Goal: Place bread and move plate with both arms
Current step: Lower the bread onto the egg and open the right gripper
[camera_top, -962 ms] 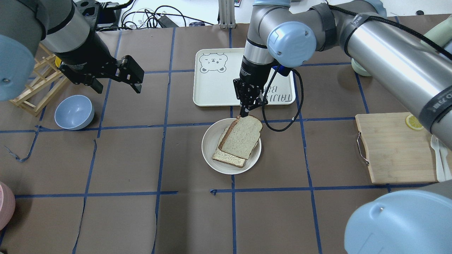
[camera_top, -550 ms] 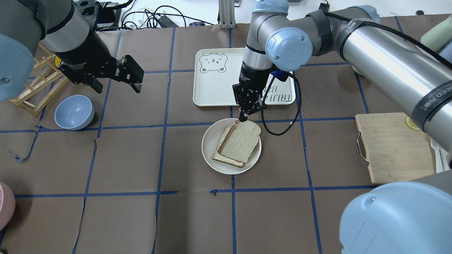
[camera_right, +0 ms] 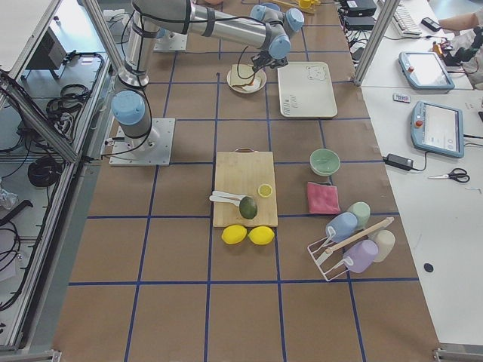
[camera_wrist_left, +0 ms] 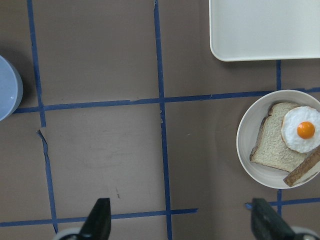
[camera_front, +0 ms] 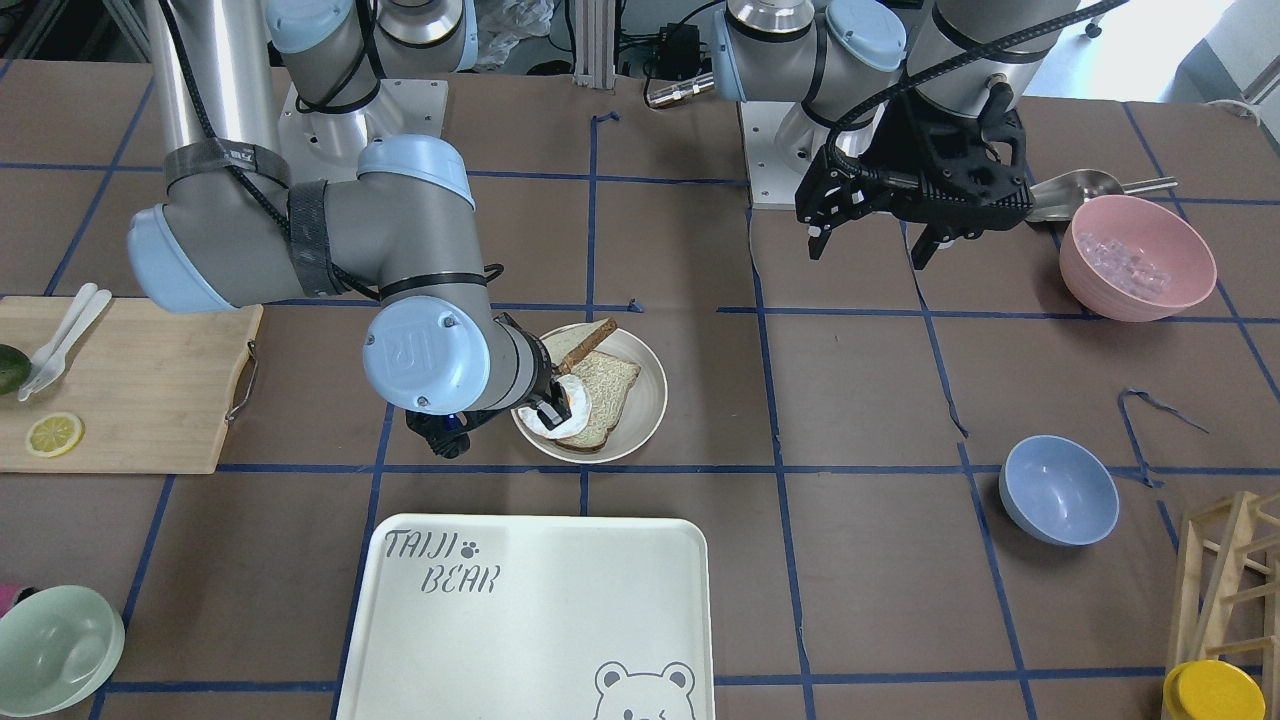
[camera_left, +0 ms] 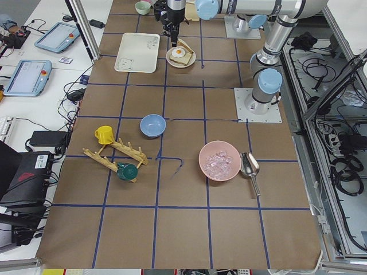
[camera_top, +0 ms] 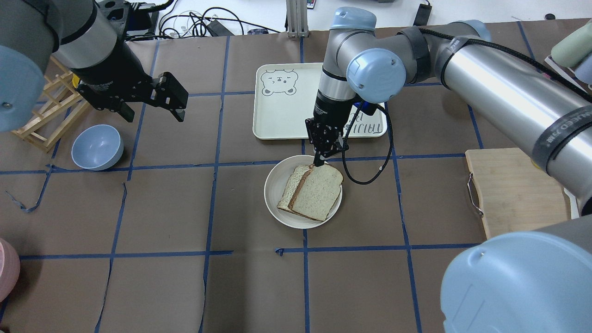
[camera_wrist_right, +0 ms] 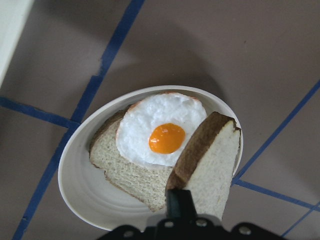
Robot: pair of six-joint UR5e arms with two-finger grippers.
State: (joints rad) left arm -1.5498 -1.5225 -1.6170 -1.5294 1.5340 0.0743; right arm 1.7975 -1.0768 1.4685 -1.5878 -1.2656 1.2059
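1. Since a second ago the right gripper (camera_top: pixel 320 159) has sunk closer to the plate (camera_top: pixel 276 206), and the bread (camera_top: pixel 318 192) has moved toward the near edge, covering the near part of the slice beneath.
2. Its fingers pinch the bread's far crust edge. The slice hangs tilted over the plate, at the table's (camera_top: pixel 185 286) middle.
3. Toward the left edge, the left gripper (camera_top: pixel 152 108) hovers with fingers spread wide, holding nothing.
4. Counted: two bread slices, one fried egg (camera_wrist_right: pixel 162 130) lying on the second slice (camera_top: pixel 289 187), one plate, one tray (camera_top: pixel 277 111), and three bowls: blue (camera_top: pixel 97 147), pink (camera_front: pixel 1137 257) and green (camera_front: pixel 55 650).
5. Grey letters on the tray read "TAIJI BEAR" beside a drawn bear face. A joint cap reads "UR".
6. The tray lies just beyond the plate, toward the far edge. The blue bowl and the cutting board (camera_top: pixel 518 194) sit well apart on either side.
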